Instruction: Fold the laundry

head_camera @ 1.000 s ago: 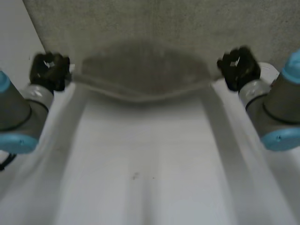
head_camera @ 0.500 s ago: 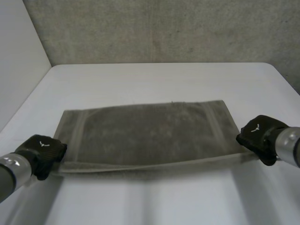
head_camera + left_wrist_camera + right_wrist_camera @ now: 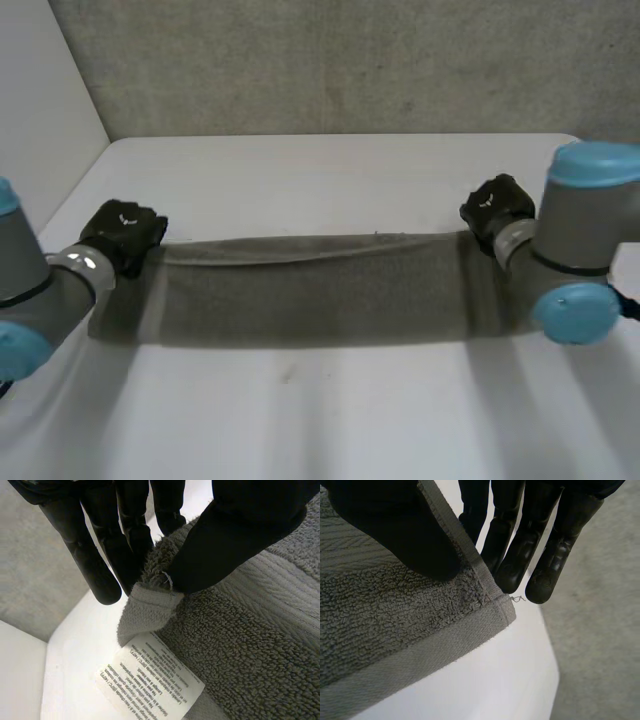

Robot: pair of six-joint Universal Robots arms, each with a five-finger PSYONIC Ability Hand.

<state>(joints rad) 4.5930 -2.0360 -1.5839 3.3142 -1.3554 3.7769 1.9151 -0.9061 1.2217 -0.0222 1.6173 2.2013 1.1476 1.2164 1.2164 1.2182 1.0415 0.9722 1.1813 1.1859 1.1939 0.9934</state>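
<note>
ok so from the head view the grey towel (image 3: 320, 290) is stretched sideways across the white table (image 3: 330, 420), with its long axis running straight from one hand to the other, parallel to the grey wall (image 3: 350, 60) at the back. The left hand (image 3: 125, 232) sits at the towel's left end on the far edge and the right hand (image 3: 495, 208) at the right end, so the cloth spans the whole gap between them and the rest spreads toward the near side. Can't really tell if it's lying flat or hanging just off the tabletop. Left wrist view: the left hand (image 3: 235, 530) has a corner of the towel (image 3: 250, 645) pinched, thumb pressed on top of the terry, fingers (image 3: 87, 555) pretty much straight on the other side of the cloth with their tips just past the corner. A white care label (image 3: 150, 685) with tiny print sticks out from the edge right by that corner, over the table. Right wrist view: same deal, the right hand (image 3: 405, 535) clamps its own corner of the towel (image 3: 395, 625), thumb on the upper face just inside the hem band, straight fingers (image 3: 520, 545) behind it poking out past the edge, and the very tip of the corner sits free beyond the thumb with the table underneath
</note>
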